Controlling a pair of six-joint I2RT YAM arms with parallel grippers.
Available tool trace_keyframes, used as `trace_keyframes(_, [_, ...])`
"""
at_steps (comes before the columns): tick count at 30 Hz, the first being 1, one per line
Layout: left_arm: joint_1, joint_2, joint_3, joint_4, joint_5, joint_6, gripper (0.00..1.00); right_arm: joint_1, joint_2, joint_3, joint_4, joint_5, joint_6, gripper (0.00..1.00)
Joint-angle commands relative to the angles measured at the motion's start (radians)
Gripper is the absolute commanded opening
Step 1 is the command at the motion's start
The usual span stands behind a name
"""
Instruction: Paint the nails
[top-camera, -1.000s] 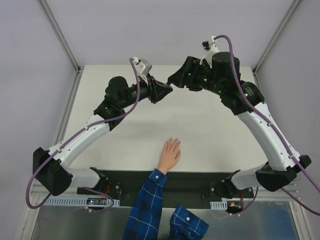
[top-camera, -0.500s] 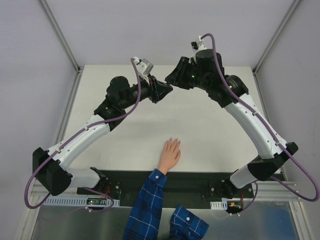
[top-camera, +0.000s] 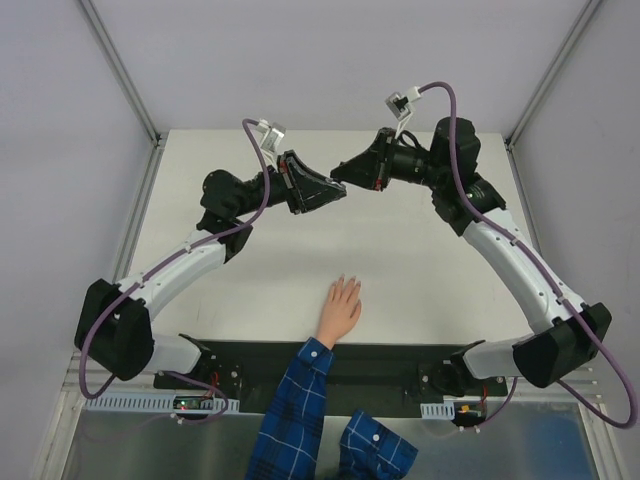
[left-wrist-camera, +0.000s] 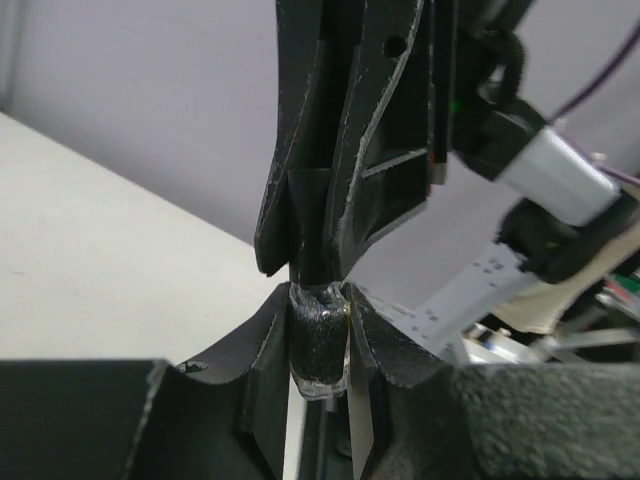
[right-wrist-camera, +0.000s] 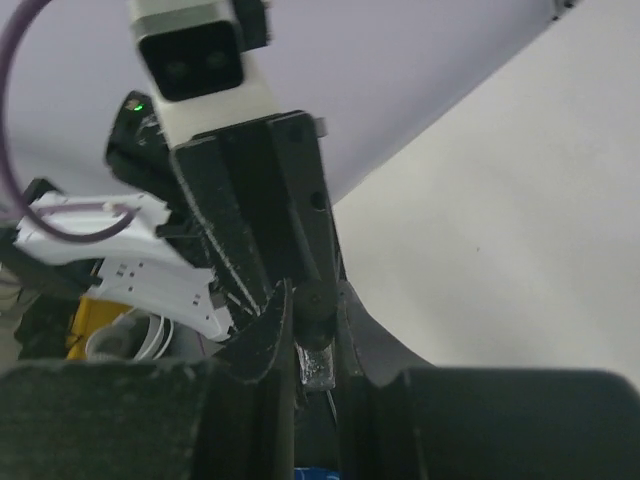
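A light-skinned hand (top-camera: 340, 306) with a blue plaid sleeve lies flat near the table's front edge, and its nails (top-camera: 348, 282) are too small to make out. Well above the far half of the table my two grippers meet tip to tip. My left gripper (top-camera: 336, 194) (left-wrist-camera: 318, 300) is shut on a small dark glittery polish bottle (left-wrist-camera: 318, 345). My right gripper (top-camera: 338, 173) (right-wrist-camera: 313, 296) is shut on the bottle's black cap (right-wrist-camera: 316, 305) (left-wrist-camera: 314, 225). The bottle's glass (right-wrist-camera: 317, 366) shows just below the cap in the right wrist view.
The white table (top-camera: 420, 270) has metal frame posts at its back corners (top-camera: 150, 130) (top-camera: 515, 130). Both arm bases and a black mounting rail (top-camera: 380, 365) run along the near edge, beside the plaid sleeve (top-camera: 295, 410).
My right gripper has swung left to the left gripper and closed on the cap. The left gripper has tilted and risen a little with the bottle. The hand has not moved.
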Motion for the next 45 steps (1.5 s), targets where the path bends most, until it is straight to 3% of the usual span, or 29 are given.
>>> trace_keyframes(1, [0.030, 0.071, 0.047, 0.566, 0.166, -0.371, 0.00, -0.013, 0.002, -0.019, 0.266, -0.443, 0.047, 0.00])
trace_keyframes(6, [0.027, 0.066, 0.064, 0.485, 0.183, -0.325, 0.00, -0.035, -0.021, -0.033, 0.216, -0.343, 0.058, 0.01])
trace_keyframes(8, [0.027, 0.052, 0.061, 0.420, 0.186, -0.252, 0.00, -0.039, -0.053, 0.008, 0.106, -0.252, 0.008, 0.23])
trace_keyframes(9, [0.024, 0.027, 0.060, 0.300, 0.175, -0.210, 0.00, -0.038, -0.062, 0.031, -0.071, -0.115, -0.066, 0.31])
trace_keyframes(10, [0.020, 0.010, 0.067, 0.220, 0.163, -0.093, 0.00, -0.039, -0.071, 0.051, -0.132, -0.051, -0.074, 0.49])
trace_keyframes(11, [0.015, -0.006, 0.075, 0.131, 0.147, -0.023, 0.00, -0.038, -0.074, 0.064, -0.165, -0.014, -0.074, 0.61])
trace_keyframes(12, [-0.002, -0.035, 0.084, -0.061, 0.123, 0.052, 0.00, -0.038, -0.077, 0.083, -0.220, 0.058, -0.076, 0.66])
trace_keyframes(13, [-0.011, -0.047, 0.112, -0.154, 0.054, 0.192, 0.00, -0.036, -0.087, 0.091, -0.244, 0.106, -0.048, 0.75])
trace_keyframes(16, [-0.045, -0.067, 0.170, -0.406, -0.107, 0.375, 0.00, -0.012, -0.096, 0.111, -0.281, 0.245, 0.015, 0.85])
trace_keyframes(19, [-0.074, -0.072, 0.189, -0.473, -0.219, 0.436, 0.00, 0.077, -0.079, 0.192, -0.366, 0.449, 0.038, 0.96])
trace_keyframes(21, [-0.085, -0.073, 0.198, -0.493, -0.287, 0.453, 0.00, 0.148, -0.024, 0.257, -0.460, 0.575, 0.029, 0.96])
trace_keyframes(24, [-0.114, -0.070, 0.225, -0.532, -0.342, 0.499, 0.00, 0.182, 0.039, 0.386, -0.566, 0.699, 0.036, 0.81])
trace_keyframes(27, [-0.128, -0.075, 0.228, -0.539, -0.383, 0.516, 0.00, 0.192, 0.048, 0.398, -0.575, 0.765, 0.065, 0.67])
trace_keyframes(40, [-0.152, -0.093, 0.210, -0.522, -0.410, 0.516, 0.00, 0.217, 0.110, 0.421, -0.541, 0.730, 0.101, 0.47])
trace_keyframes(43, [-0.155, -0.103, 0.202, -0.510, -0.405, 0.503, 0.00, 0.215, 0.119, 0.418, -0.541, 0.727, 0.101, 0.38])
trace_keyframes(45, [-0.154, -0.115, 0.190, -0.494, -0.403, 0.484, 0.00, 0.214, 0.111, 0.406, -0.535, 0.729, 0.096, 0.22])
